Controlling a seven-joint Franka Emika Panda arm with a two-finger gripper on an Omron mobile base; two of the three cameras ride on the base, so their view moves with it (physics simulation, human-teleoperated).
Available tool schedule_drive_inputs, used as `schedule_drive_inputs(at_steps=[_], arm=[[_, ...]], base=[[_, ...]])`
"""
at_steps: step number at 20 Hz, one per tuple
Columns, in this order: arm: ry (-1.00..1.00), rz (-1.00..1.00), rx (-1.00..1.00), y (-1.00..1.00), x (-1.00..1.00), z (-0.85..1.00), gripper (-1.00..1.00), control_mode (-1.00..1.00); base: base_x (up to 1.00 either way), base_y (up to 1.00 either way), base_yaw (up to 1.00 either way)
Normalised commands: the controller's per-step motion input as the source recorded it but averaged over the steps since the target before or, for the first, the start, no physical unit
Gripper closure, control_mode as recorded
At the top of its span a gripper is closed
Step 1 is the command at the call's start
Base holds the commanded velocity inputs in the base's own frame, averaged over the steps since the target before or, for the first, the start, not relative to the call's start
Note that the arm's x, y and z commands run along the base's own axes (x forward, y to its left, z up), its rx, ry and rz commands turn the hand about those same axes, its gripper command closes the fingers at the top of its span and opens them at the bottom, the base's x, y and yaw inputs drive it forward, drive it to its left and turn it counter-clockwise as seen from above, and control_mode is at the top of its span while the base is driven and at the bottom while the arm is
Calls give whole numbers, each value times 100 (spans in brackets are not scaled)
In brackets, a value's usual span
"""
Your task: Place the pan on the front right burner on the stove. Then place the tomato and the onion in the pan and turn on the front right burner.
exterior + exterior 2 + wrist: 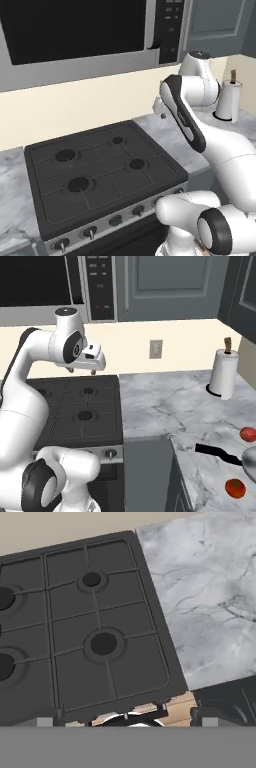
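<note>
Pan lay right of the stove, likely rigid and slippery; its black handle looked the best hold. Gripper hung released, holding nothing.

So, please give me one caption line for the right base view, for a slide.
White arm's open gripper above black gas stove; silver pan on marble counter.
</note>
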Motion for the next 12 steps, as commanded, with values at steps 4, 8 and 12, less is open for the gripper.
schedule_drive_inputs(at_steps=[4, 8, 12], arm=[[0, 0, 0, 0, 0, 0, -100, 100], [0, 0, 0, 0, 0, 0, -100, 100], [0, 0, 0, 0, 0, 0, -100, 100]], base=[[0, 0, -39], [0, -2, -39], [0, -11, -40]])
